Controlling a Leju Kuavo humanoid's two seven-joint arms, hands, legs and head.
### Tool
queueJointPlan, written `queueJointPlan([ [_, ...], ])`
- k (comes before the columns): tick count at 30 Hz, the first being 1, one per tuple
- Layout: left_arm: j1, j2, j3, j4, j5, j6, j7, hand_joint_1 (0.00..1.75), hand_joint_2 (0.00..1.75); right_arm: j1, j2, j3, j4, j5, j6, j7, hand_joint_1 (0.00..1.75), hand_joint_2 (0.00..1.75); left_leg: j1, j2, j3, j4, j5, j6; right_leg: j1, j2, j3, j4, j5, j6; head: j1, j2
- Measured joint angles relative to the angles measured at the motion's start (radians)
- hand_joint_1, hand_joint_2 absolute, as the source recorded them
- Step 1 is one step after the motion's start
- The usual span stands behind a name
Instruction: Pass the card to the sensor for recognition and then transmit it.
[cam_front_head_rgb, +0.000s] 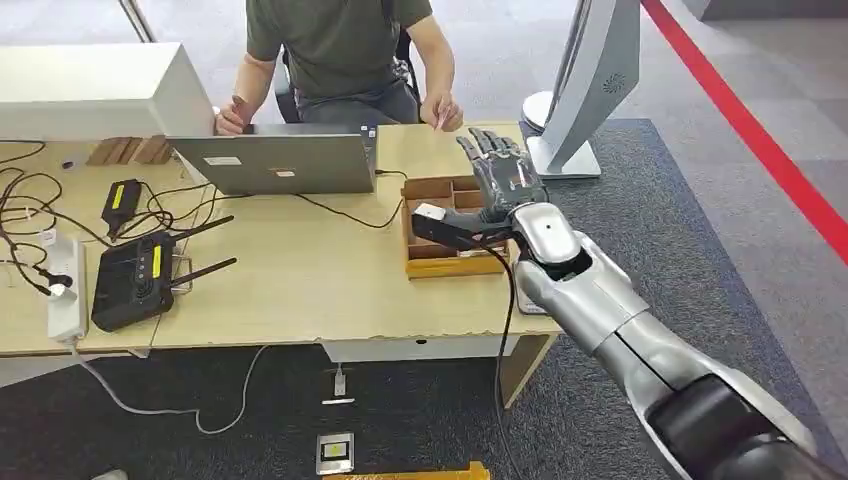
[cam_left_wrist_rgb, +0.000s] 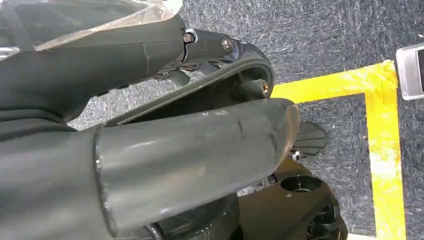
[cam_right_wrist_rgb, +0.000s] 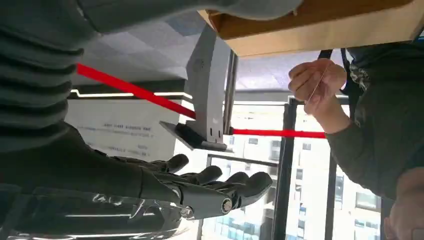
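Observation:
My right hand (cam_front_head_rgb: 495, 180) hovers over the cardboard tray (cam_front_head_rgb: 440, 262) at the table's right end. Its fingers (cam_right_wrist_rgb: 220, 182) stretch out flat toward the person, with nothing between them and the thumb. The person's hand (cam_right_wrist_rgb: 315, 82) beyond the table's far edge pinches a thin pale card (cam_right_wrist_rgb: 320, 75), seen edge-on and apart from my fingers; that hand (cam_front_head_rgb: 443, 112) is held in the air at the table's far edge. A white upright stand device (cam_front_head_rgb: 585, 95) rises just right of the table. My left hand (cam_left_wrist_rgb: 200, 135) hangs over the dark carpet, holding nothing.
An open laptop (cam_front_head_rgb: 280, 160) stands in front of the seated person. At the table's left lie black routers (cam_front_head_rgb: 135, 280), a power strip (cam_front_head_rgb: 65, 285) and tangled cables. Yellow floor tape (cam_left_wrist_rgb: 382, 130) and a red floor line (cam_front_head_rgb: 760, 130) mark the carpet.

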Motion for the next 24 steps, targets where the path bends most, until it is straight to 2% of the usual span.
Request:
queueJointPlan([
  [5, 0.004, 0.000, 0.000, 0.000, 0.003, 0.001, -0.005, 0.00, 0.00, 0.106, -0.075, -0.031, -0.149, -0.109, -0.004, 0.061, 0.00, 0.00, 0.000, 0.000, 0.000, 0.000, 0.000, 0.000, 0.000, 0.000, 0.000, -0.001, 0.000, 0.000, 0.000, 0.000],
  [7, 0.006, 0.000, 0.000, 0.000, 0.000, 0.001, -0.005, 0.00, 0.00, 0.159, -0.112, -0.051, -0.202, -0.157, -0.028, 0.084, 0.00, 0.00, 0.000, 0.000, 0.000, 0.000, 0.000, 0.000, 0.000, 0.000, 0.000, -0.001, 0.000, 0.000, 0.000, 0.000],
  [13, 0.009, 0.000, 0.000, 0.000, 0.000, 0.005, -0.003, 0.00, 0.00, 0.297, -0.187, -0.109, -0.325, -0.222, -0.113, 0.092, 0.00, 0.00, 0.000, 0.000, 0.000, 0.000, -0.001, 0.000, 0.000, 0.001, 0.000, -0.001, 0.000, 0.000, 0.000, 0.000],
  [14, 0.009, 0.000, 0.000, 0.000, 0.003, 0.005, -0.004, 0.00, 0.00, 0.315, -0.194, -0.117, -0.343, -0.223, -0.122, 0.095, 0.00, 1.75, 0.000, 0.000, 0.000, 0.000, -0.001, 0.000, 0.000, 0.001, 0.000, -0.001, 0.000, 0.000, 0.000, 0.000],
  [19, 0.009, 0.001, 0.004, 0.000, 0.017, 0.015, -0.012, 0.00, 0.00, 0.396, -0.208, -0.156, -0.415, -0.236, -0.188, 0.119, 0.00, 1.75, 0.000, 0.000, -0.001, 0.000, -0.001, 0.000, 0.001, 0.001, 0.000, -0.001, 0.000, -0.001, 0.000, 0.000],
  [24, 0.009, 0.000, 0.008, 0.000, 0.021, 0.018, -0.014, 0.00, 0.00, 0.450, -0.194, -0.162, -0.453, -0.139, -0.249, 0.127, 0.00, 1.75, 0.000, 0.001, -0.001, 0.000, 0.000, 0.000, 0.002, 0.001, 0.000, -0.001, 0.000, -0.002, 0.000, 0.000],
])
